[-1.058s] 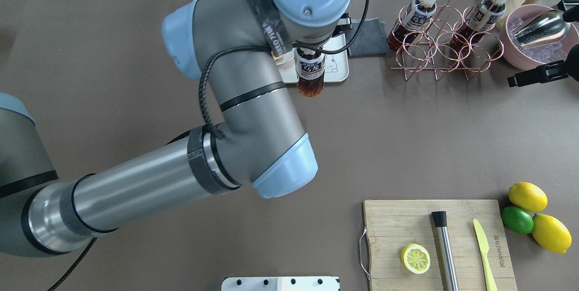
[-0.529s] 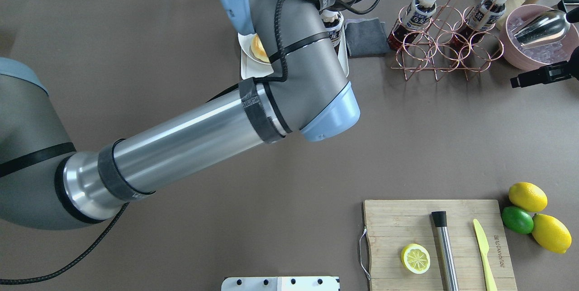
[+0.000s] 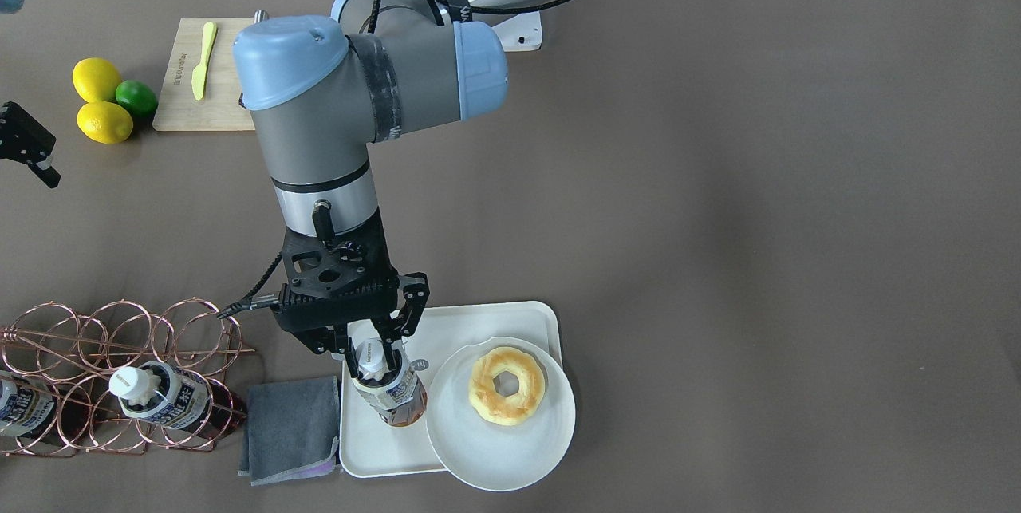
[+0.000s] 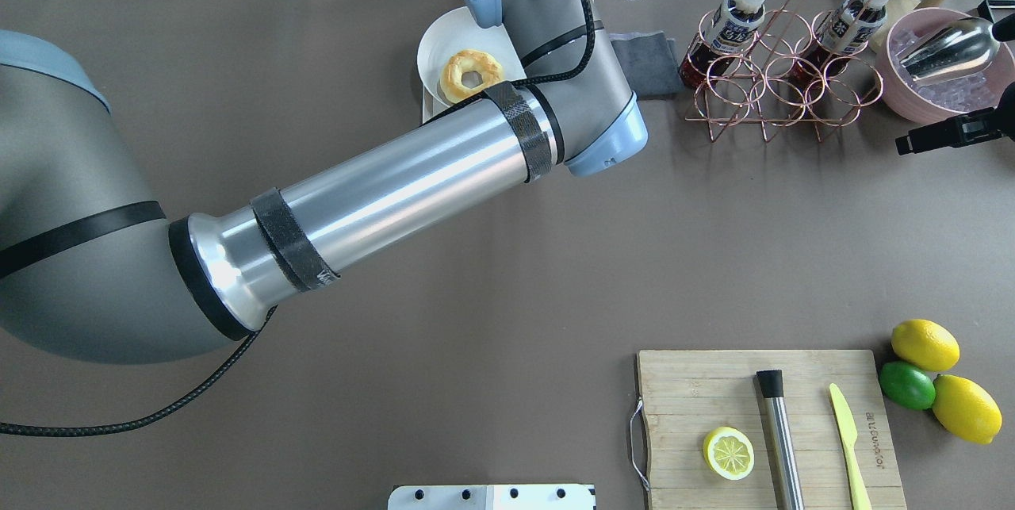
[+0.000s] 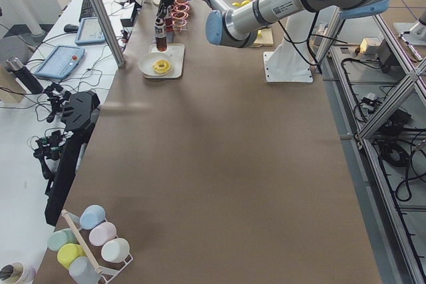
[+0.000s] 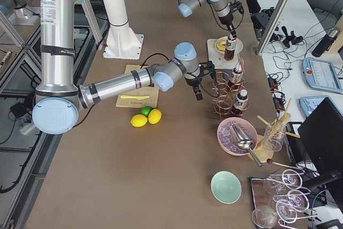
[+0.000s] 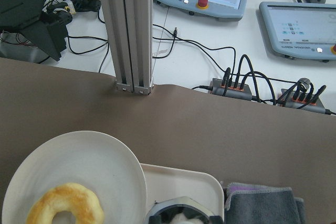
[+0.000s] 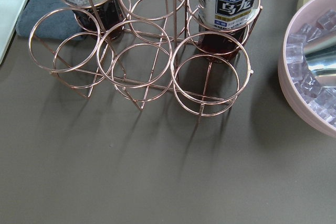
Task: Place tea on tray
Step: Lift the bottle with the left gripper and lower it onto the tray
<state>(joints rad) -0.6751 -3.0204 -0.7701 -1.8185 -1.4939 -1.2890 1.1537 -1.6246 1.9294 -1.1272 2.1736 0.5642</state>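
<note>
Over tray [image 3: 383, 449], left end effector [image 3: 372, 357] gripping tea [image 3: 392, 390]

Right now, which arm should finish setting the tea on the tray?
Left. The left claw grips the tea by its cap, upright over the tray beside the plate. The right claw hangs apart, by the copper rack.

Plate [image 3: 496, 451] with, seemingly, a doughnut [image 3: 482, 387]
</note>
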